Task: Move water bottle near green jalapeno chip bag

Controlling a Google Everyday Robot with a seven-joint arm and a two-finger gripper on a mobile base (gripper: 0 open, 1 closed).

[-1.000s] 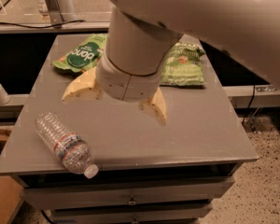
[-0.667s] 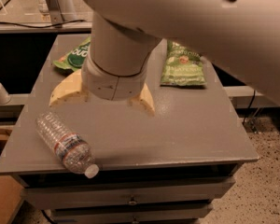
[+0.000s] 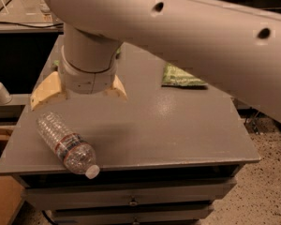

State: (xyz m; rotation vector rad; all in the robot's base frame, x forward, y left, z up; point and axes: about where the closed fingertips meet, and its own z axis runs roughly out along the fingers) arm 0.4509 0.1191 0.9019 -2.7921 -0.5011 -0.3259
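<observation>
Since a second ago the arm has swung left across the worktop (image 3: 178, 125). The tool (image 3: 79, 100), which hung over the middle then, now sits over the left rear part, just behind the water bottle (image 3: 65, 144). The bottle has not shifted. It lies on its side near the front left corner, its white cap (image 3: 92, 171) pointing toward the front edge and its base toward the back left. The thick forearm now crosses the whole top of the view from upper left to right and covers much more than before. Of the green jalapeno chip bag (image 3: 182, 76), only a lower strip shows, flat at the back right of the worktop and well apart from the bottle.

The wrist comes straight down from the forearm, a pale round column pointing at the worktop. Its two tan fingers (image 3: 47, 90) splay out to either side below it. The tool is released, spread wide with nothing between the fingers, and does not touch the bottle. Its nearer finger ends just above the bottle's base.
</observation>
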